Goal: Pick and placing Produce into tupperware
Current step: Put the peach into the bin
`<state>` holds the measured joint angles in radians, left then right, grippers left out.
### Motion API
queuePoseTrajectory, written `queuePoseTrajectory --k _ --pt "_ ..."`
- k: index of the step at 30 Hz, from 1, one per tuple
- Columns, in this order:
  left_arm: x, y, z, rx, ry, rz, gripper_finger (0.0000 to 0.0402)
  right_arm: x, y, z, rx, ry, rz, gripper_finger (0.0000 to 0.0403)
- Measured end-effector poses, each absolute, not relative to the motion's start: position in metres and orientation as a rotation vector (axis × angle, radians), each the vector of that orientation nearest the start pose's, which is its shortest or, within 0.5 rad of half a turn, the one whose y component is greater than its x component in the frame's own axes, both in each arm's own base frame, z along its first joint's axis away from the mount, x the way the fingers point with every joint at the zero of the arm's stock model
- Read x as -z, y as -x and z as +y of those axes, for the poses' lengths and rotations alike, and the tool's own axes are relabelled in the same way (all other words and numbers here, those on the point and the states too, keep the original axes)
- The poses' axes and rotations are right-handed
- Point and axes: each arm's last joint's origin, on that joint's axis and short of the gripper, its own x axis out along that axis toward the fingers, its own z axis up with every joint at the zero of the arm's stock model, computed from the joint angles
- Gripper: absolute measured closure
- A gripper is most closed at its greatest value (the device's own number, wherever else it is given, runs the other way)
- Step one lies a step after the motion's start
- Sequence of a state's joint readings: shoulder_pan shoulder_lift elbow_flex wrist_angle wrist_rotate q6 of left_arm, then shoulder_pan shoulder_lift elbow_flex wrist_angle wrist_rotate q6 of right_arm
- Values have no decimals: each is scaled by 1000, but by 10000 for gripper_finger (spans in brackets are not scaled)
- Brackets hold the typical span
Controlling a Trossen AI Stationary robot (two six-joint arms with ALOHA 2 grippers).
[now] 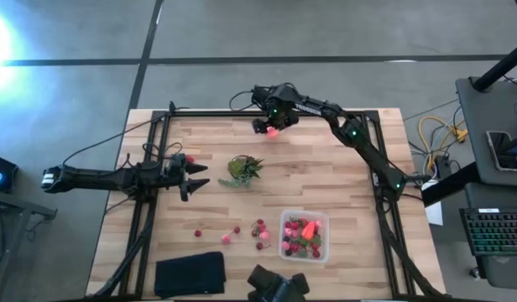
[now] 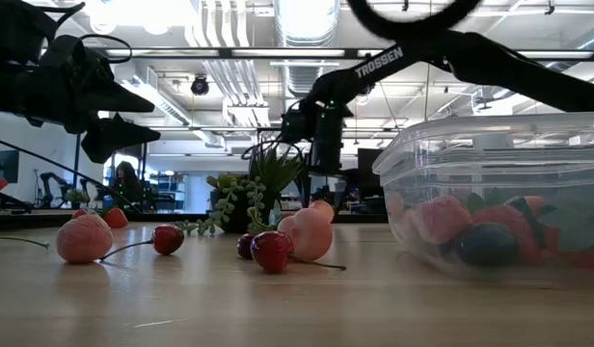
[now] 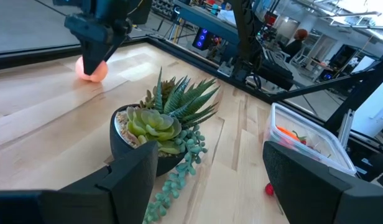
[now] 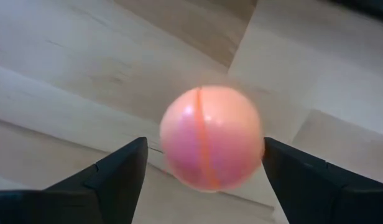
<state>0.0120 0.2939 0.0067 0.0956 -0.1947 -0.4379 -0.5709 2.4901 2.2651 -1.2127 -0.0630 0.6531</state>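
Observation:
The peach-pink round piece (image 4: 210, 137) lies on the wood near the table's far edge (image 1: 274, 132). My right gripper (image 4: 204, 180) hangs over it, pointing down, open, one finger on each side of the ball. The clear tupperware (image 1: 305, 236) stands near the near edge and holds several red and pink pieces. More small red and pink berries (image 1: 260, 228) lie loose on the table to its left. My left gripper (image 1: 193, 180) waits open at the table's left, pointing toward the green plant.
A small potted green plant (image 1: 242, 170) stands mid-table between the two arms. A flat black pad (image 1: 190, 273) lies at the near-left edge. A dark device (image 1: 277, 285) sits at the near edge. Black frame rails run along the table's sides.

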Motion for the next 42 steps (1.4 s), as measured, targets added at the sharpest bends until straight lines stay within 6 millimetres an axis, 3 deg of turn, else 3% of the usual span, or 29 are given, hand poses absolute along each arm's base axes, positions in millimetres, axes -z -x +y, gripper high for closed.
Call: queuePoseTrajectory --k 4,12,23,33,38,42 --pt "-150 -114 7 -244 418 143 125 -163 -417 -265 854 -1000 1231 112" --pt "-150 -114 7 -244 418 143 125 -165 -418 -270 845 -930 1206 135" --pt "-150 -114 7 -244 417 143 125 -164 -419 -273 833 -915 1187 120" --pt "-150 -114 7 -244 417 143 125 -164 -415 -271 837 -920 1234 171" --pt "-150 -114 7 -245 418 142 125 -175 -417 -270 823 -920 1209 160" --pt "-150 -114 7 -245 418 143 125 -207 -416 -262 798 -912 1189 144"
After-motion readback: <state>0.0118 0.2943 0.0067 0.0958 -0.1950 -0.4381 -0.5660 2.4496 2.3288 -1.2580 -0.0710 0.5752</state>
